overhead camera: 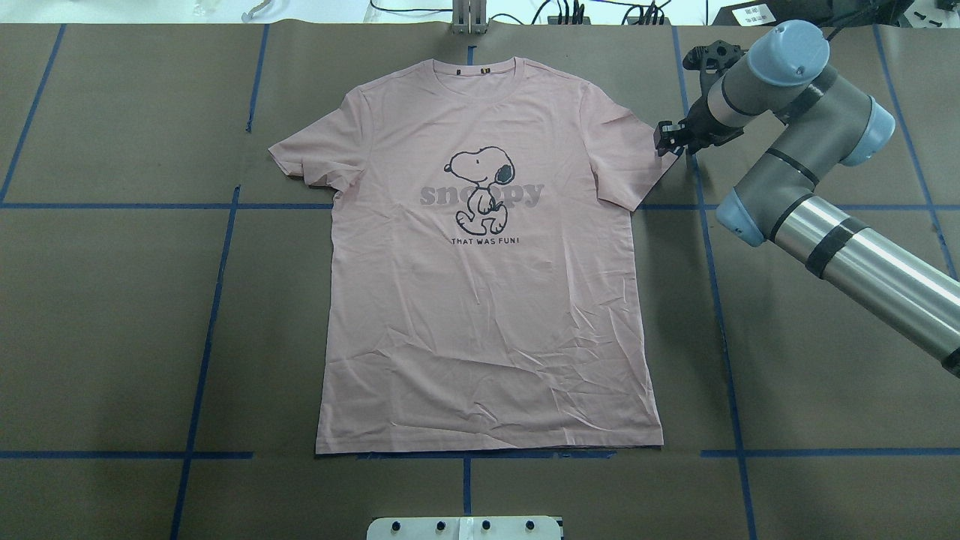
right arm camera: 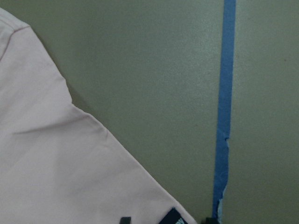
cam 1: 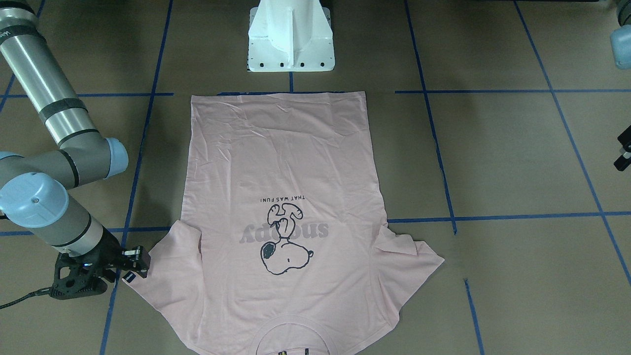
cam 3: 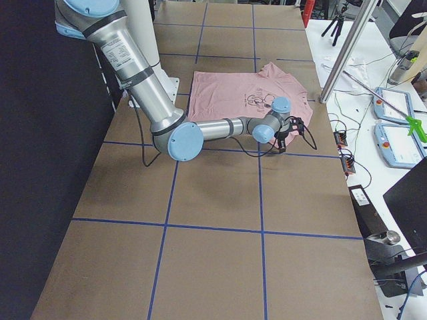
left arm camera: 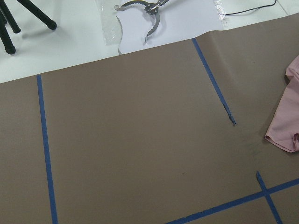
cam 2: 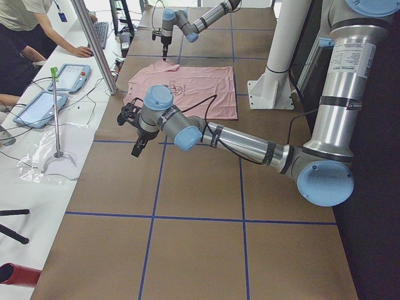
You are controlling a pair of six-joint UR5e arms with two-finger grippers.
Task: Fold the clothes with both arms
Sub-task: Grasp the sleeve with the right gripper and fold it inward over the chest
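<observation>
The pale pink T-shirt (overhead camera: 480, 300) lies flat, print up, collar at the far edge from the robot's base. My right gripper (overhead camera: 667, 139) sits low at the outer edge of the shirt's right sleeve in the overhead view, by the small black tag (cam 1: 128, 277). In the right wrist view two dark fingertips (right arm camera: 124, 219) stand apart at the bottom edge, either side of the tag (right arm camera: 176, 216), so it looks open. My left gripper (cam 2: 136, 140) hovers above bare table beyond the other sleeve (left arm camera: 286, 116). It is open.
The white pedestal base (cam 1: 291, 39) stands behind the shirt's hem. Blue tape lines (overhead camera: 210, 300) grid the brown table. A white side table holds tablets (cam 2: 37, 109), a pole (cam 2: 94, 44) and cables, and a person (cam 2: 25, 31) stands there.
</observation>
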